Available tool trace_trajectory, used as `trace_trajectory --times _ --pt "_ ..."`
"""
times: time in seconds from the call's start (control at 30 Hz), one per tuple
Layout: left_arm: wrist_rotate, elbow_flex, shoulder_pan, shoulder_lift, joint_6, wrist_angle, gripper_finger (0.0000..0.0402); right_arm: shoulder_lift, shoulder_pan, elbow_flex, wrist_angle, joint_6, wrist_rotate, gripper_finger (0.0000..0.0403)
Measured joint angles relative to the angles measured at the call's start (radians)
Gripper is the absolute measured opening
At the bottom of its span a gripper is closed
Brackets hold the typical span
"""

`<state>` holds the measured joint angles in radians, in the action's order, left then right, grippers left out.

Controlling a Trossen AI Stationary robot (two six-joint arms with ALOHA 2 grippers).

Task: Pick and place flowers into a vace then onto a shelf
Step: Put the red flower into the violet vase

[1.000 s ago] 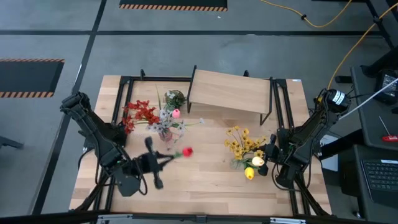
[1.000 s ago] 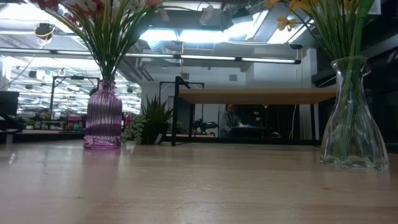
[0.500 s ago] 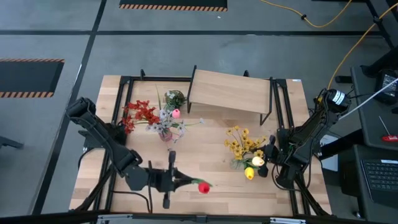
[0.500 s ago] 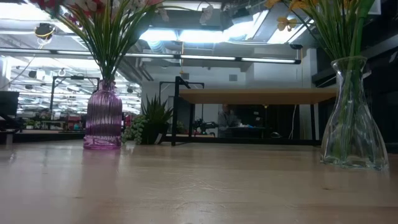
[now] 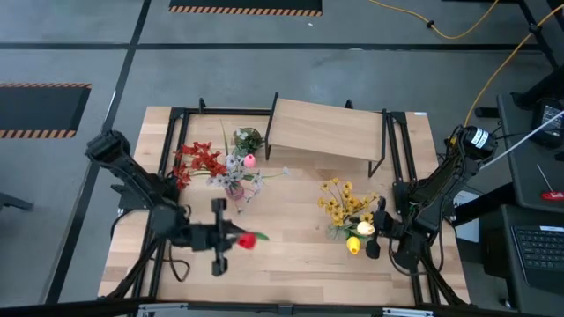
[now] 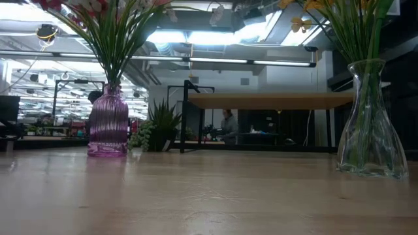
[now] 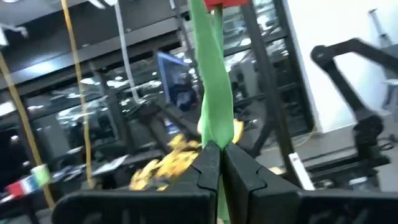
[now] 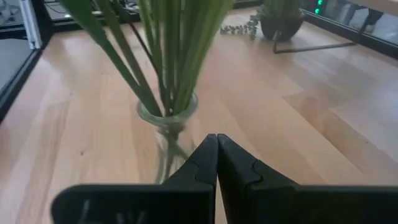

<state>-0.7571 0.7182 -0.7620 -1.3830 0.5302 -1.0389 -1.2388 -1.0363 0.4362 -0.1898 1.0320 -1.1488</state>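
Two vases standing on counter, both in front of shelf: purple vase carrying red, white and pink flowers; clear vase carrying yellow flowers. One shelf standing at counter's far edge. Left end effector clamping green stem of one red tulip, hovering in front of purple vase. Right end effector pinched closed, empty, sitting just beside clear vase. One potted plant sitting beside shelf.

Both arms are dark, built of slender jointed segments with black cabling along them. The left pincer has matte black fingers with stepped, notched inner edges. The right pincer is likewise black, on a broad dark crossbar.
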Motion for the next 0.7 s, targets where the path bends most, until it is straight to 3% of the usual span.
trace_trajectory --times 0.17,0.27,0.37,0.7 --pt "-0.097 -0.092 -0.01 0.086 0.009 -0.008 0.0003 0.0 0.0 0.0 0.02 -0.023 -0.001 0.0012" --pt "-0.126 -0.101 -0.018 0.119 0.115 -0.061 0.0003 0.0 0.0 0.0 0.02 -0.023 -0.011 0.0012" --pt "-0.228 -0.106 -0.05 0.151 0.227 -0.125 0.0003 0.0 0.0 0.0 0.021 -0.021 -0.021 0.0012" --pt "-0.404 -0.108 -0.092 0.158 0.442 -0.21 0.0003 0.0 0.007 0.0 0.015 -0.023 -0.036 0.0012"
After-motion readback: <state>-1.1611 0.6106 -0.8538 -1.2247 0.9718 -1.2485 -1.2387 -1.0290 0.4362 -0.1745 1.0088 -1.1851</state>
